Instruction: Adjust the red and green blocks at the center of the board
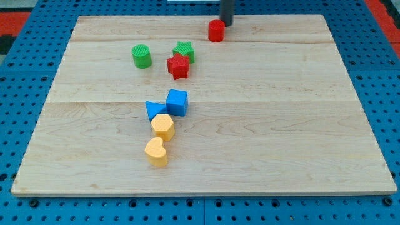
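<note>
We have no claw, only my tip point(226, 24) touching the red cylinder point(216, 30); below-left of it on the bench point(281, 125), the red star point(178, 65) touches the green star point(184, 50), light, rigid, likely pivoting unless pushed centrally

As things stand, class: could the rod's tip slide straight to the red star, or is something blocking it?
Probably not. My tip sits at the view's top beside the red cylinder; skirting that, bare board leads to the red star, though the green star touches it.
</note>
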Available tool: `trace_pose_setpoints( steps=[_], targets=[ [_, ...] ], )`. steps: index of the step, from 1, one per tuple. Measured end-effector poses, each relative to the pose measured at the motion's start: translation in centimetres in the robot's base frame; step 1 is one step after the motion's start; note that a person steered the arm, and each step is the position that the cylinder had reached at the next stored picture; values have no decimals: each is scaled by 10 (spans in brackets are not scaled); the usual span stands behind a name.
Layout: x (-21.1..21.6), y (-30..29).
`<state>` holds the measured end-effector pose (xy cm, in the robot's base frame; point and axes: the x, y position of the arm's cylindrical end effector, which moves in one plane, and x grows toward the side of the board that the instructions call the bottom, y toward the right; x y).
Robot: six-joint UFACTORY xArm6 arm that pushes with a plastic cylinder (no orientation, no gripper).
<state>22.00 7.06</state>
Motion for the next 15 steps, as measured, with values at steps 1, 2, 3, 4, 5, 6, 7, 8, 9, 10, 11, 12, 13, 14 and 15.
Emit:
trace_pose_setpoints(
  steps=[1,2,3,4,5,6,7,8,9,10,11,12,13,14,15],
  targets=[
    [-21,23],
    [-6,-4],
    [19,-26],
    [43,-76],
    [49,-87],
    [55,-90],
    [35,-89],
    [36,-111],
    [80,-117],
    [69,-124],
    [59,-167],
    [66,-200],
    [85,-195],
    [97,-195],
    [105,-263]
  ],
)
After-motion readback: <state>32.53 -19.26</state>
